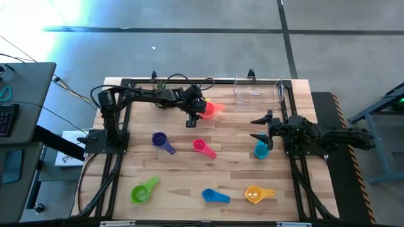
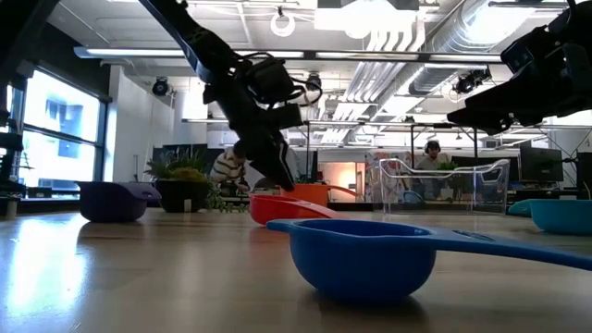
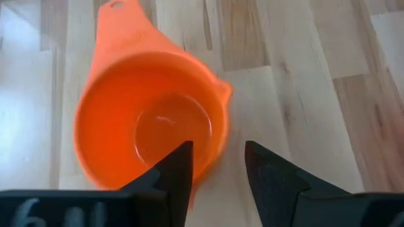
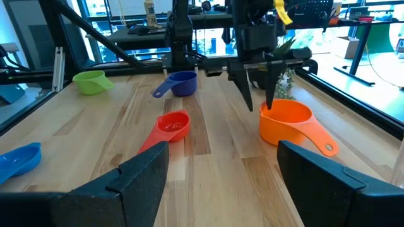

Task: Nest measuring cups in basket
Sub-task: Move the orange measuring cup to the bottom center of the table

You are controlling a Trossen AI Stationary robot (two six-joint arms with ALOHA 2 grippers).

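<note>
1. The orange cup [image 1: 210,109] sits upright at the upper middle of the high view, my left end effector's [image 1: 191,121] fingers straddling its rim.
2. My clear basket [image 1: 255,90], upper right, stands on the desk.
3. Purple [image 1: 160,139], pink [image 1: 201,147] and teal [image 1: 260,150] cups lie mid-frame, well apart.
4. Green [image 1: 141,193], blue [image 1: 211,195] and yellow [image 1: 254,194] cups line the bottom edge.

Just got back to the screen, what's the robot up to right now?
The left gripper is over the orange cup near the back of the table, fingers straddling its rim, not clamped. The right gripper waits open above the teal cup. The clear basket is empty; the other cups lie scattered on the table.
</note>
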